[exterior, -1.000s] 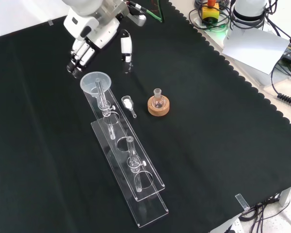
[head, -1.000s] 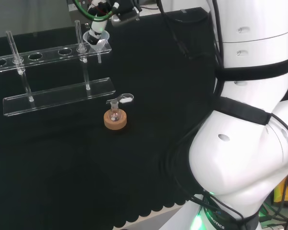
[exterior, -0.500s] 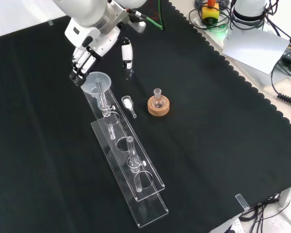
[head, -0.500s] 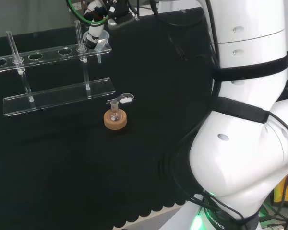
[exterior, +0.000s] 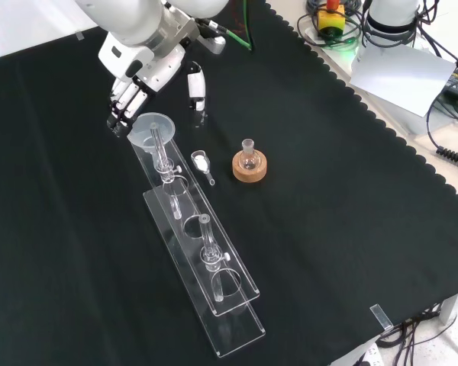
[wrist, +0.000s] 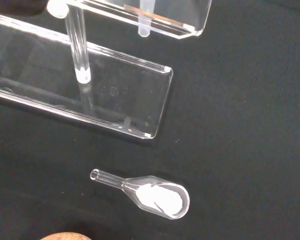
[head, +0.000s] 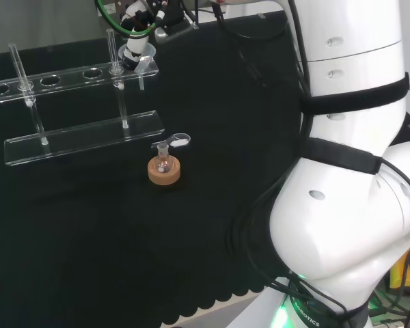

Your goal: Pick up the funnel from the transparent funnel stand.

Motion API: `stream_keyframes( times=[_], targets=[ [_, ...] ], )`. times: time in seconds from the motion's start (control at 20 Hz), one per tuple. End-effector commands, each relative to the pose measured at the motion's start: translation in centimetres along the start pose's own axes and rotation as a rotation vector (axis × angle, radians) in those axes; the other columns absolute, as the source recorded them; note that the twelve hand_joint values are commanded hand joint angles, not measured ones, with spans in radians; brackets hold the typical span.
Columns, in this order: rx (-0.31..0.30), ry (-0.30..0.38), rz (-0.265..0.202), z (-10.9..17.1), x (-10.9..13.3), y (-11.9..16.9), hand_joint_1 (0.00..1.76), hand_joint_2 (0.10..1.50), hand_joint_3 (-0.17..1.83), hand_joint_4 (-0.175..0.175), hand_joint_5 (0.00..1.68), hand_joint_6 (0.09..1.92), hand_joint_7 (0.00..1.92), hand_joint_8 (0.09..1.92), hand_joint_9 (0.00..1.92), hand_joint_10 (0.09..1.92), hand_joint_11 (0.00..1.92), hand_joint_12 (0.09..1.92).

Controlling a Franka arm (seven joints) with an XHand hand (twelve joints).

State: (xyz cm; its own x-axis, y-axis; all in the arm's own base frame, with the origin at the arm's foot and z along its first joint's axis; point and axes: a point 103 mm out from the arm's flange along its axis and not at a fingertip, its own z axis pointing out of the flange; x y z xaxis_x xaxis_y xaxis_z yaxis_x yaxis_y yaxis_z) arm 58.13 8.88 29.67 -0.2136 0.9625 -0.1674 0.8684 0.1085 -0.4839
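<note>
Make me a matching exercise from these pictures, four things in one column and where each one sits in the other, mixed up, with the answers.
Things:
1. funnel
2. small flask
3. glass scoop
4. hand

Places:
A. on the cork ring
B. lying on the black cloth, white powder in its bowl
C. in the end hole of the transparent funnel stand
D. just above the funnel's rim, fingers on one side and thumb on the other

Pairs: 1-C, 2-A, 3-B, 4-D
</note>
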Motion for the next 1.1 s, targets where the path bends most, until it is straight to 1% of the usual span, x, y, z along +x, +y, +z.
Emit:
stream_keyframes(
  times=[0.05, 0.25, 0.35, 0.5, 0.7, 0.95, 1.1],
  targets=[
    [0.015, -0.007, 0.007, 0.2, 0.1, 0.6, 0.57, 0.75, 0.20, 0.015, 0.06, 0.09, 0.00, 0.28, 0.07, 0.90, 0.36, 1.52],
    [0.014, -0.009, 0.005, 0.8, 0.3, 1.4, 0.57, 0.74, 0.21, 0.013, 0.06, 0.09, 0.00, 0.30, 0.10, 0.91, 0.37, 1.52],
    [0.010, -0.004, 0.003, 0.9, -0.1, 1.3, 0.57, 0.74, 0.22, 0.012, 0.06, 0.09, 0.00, 0.31, 0.11, 0.90, 0.37, 1.51],
    [0.014, -0.014, 0.001, 0.9, 0.3, 1.6, 0.57, 0.74, 0.23, 0.011, 0.06, 0.09, 0.00, 0.35, 0.13, 0.89, 0.39, 1.50],
    [-0.018, -0.031, 0.003, 1.0, 0.3, 2.0, 0.57, 0.74, 0.24, 0.009, 0.07, 0.09, 0.00, 0.38, 0.15, 0.88, 0.40, 1.50],
    [-0.018, -0.043, -0.002, 1.0, 0.2, 2.2, 0.60, 0.75, 0.25, 0.008, 0.08, 0.09, 0.00, 0.39, 0.16, 0.88, 0.41, 1.49],
    [-0.013, -0.041, -0.006, 1.1, 0.3, 2.4, 0.63, 0.74, 0.30, 0.007, 0.08, 0.09, 0.00, 0.41, 0.17, 0.86, 0.41, 1.48]
  ],
)
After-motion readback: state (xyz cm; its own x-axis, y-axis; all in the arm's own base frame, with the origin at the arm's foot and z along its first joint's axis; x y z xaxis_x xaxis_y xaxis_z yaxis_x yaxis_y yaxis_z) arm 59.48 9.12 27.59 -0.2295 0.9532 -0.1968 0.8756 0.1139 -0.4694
